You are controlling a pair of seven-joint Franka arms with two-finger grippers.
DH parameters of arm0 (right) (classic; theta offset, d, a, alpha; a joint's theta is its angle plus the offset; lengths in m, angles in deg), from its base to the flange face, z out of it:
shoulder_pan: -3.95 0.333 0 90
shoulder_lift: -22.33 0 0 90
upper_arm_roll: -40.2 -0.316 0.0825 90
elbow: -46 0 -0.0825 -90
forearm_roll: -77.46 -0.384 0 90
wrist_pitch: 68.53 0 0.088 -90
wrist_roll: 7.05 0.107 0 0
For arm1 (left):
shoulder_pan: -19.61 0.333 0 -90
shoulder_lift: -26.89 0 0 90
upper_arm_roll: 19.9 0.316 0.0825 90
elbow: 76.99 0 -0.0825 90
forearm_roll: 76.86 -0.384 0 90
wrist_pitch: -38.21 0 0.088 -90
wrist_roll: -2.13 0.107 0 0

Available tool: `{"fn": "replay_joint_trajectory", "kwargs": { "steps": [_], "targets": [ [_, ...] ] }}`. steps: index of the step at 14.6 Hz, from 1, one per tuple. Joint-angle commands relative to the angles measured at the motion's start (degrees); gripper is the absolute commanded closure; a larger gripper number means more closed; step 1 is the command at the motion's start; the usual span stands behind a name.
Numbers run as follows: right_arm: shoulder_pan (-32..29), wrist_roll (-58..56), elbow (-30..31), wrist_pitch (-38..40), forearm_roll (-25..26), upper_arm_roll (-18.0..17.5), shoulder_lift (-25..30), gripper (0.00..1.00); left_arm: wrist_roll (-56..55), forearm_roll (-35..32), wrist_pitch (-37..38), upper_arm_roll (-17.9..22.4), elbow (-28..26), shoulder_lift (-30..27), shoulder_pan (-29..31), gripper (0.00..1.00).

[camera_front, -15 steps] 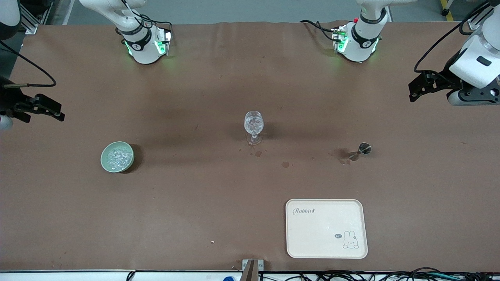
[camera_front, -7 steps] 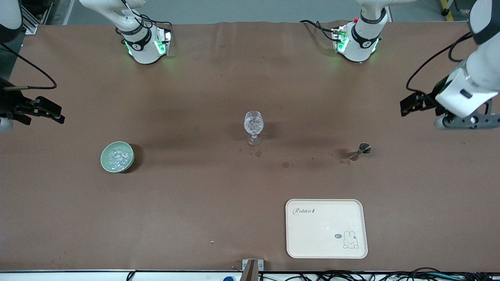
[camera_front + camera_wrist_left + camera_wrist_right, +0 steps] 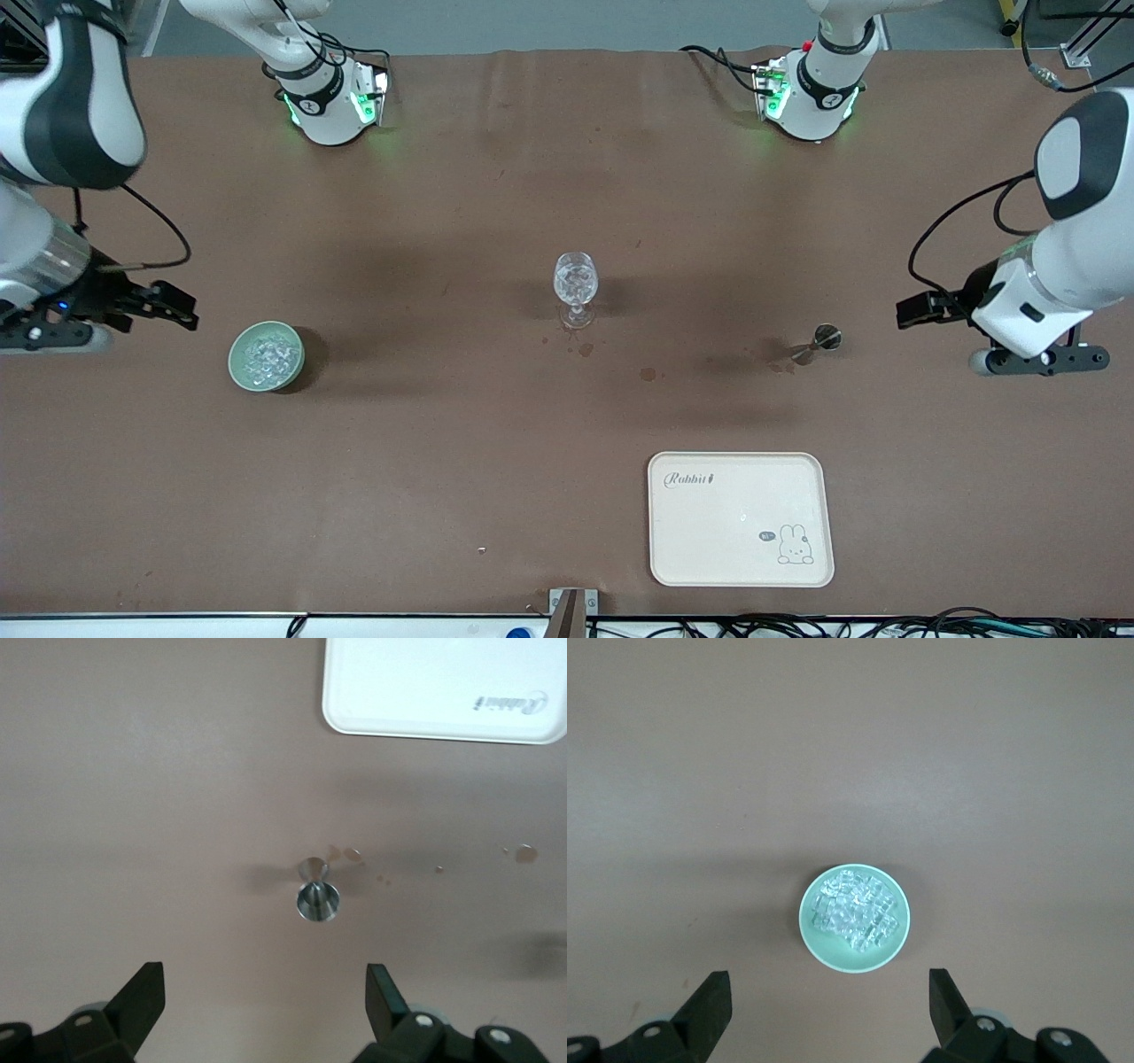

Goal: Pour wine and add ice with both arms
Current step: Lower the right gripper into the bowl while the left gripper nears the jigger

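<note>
Your right gripper (image 3: 824, 1014) hangs wide open and empty over bare table beside the pale green bowl (image 3: 266, 356) heaped with clear glassy ice (image 3: 855, 912), so centre it over one chunk before descending. Your left gripper (image 3: 266, 1010), equally wide and empty, faces the small steel jigger (image 3: 316, 892); square up on its narrow waist, keeping clear of the cut-glass goblet (image 3: 576, 288) mid-table.

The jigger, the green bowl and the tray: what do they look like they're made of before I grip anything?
Jigger: apparently polished metal, silvery with a mirror-like sheen.
Green bowl: smooth, pale mint, opaque; ceramic or plastic, cannot tell which. The ice in it looks clear and glassy.
Tray: matte cream with a printed rabbit, probably plastic or melamine.
</note>
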Motion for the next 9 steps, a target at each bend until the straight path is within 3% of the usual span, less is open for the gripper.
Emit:
{"fn": "replay_joint_trajectory", "kwargs": {
  "steps": [1, 4, 9],
  "targets": [
    [-0.92, -0.34, 2.57, -3.50, -0.06, -0.17, -2.46, 0.02, -0.80, 3.59, -1.61, -0.36, -0.08, 3.07, 1.78, 0.00],
    [-1.53, -0.34, 2.65, -5.70, -0.06, -0.25, -7.20, 0.02, -1.33, 13.33, -1.71, -0.36, 0.00, 7.89, 7.92, 0.00],
    [-1.97, -0.26, 5.19, -11.49, -0.15, -0.25, -12.31, 0.02, -3.07, 24.25, -1.71, -0.36, -0.09, 16.17, 12.59, 0.05]
  ]
}}
